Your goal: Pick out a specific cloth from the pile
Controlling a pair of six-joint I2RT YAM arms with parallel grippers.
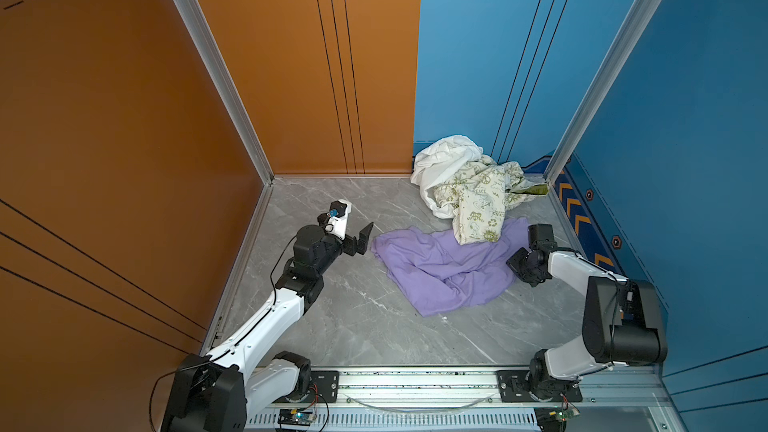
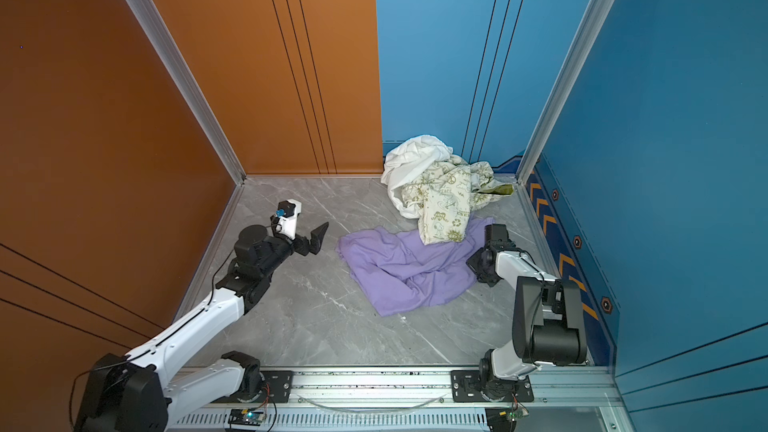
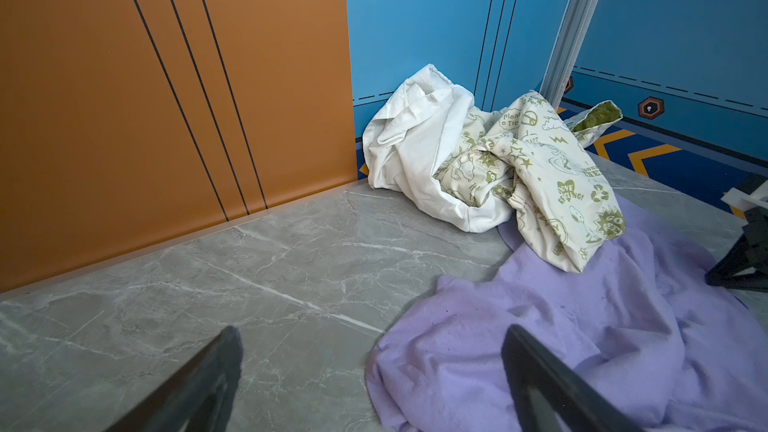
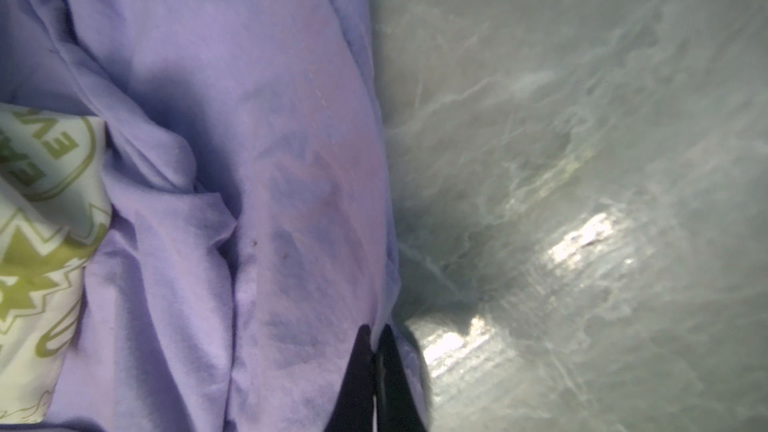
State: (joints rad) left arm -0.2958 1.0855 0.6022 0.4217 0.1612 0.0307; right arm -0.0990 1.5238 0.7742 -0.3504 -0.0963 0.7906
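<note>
Right pincer (image 4: pixel 376 338) first: its two black tips are pressed tight together, and a thin fold of the lilac cloth (image 4: pixel 249 118) is nipped between them, right at the cloth's edge; grey marble table (image 4: pixel 582 160) lies bare on one side of the tips, purple fabric on the other. In both top views that pincer sits at the cloth's right-hand border, and the cloth (image 1: pixel 444 272) spreads away from it in rumpled folds, flat on the table, towards the other arm.

Over to the left pincer (image 3: pixel 372 329): fingers splayed wide, nothing between them, nothing held; it hangs low, just beside the cloth's left corner, and in a top view I see a sliver of table between finger and fabric, so apart, not touching. From its wrist view one finger stands over bare marble, the other over the purple.

The pile (image 1: pixel 457 184) sits beyond both pincers, tucked into the far corner against the blue wall; the white garment (image 1: pixel 440 155) is bunched at the back; the cream cloth with green print (image 1: pixel 478 205) tumbles forward, and its lower end lies on top of the lilac cloth's far edge, near the right pincer. A bit of that print shows in the right wrist view too, on top of the purple, off to the side of the clamped tips. Any lettering on the lilac cloth I cannot make out from here.
</note>
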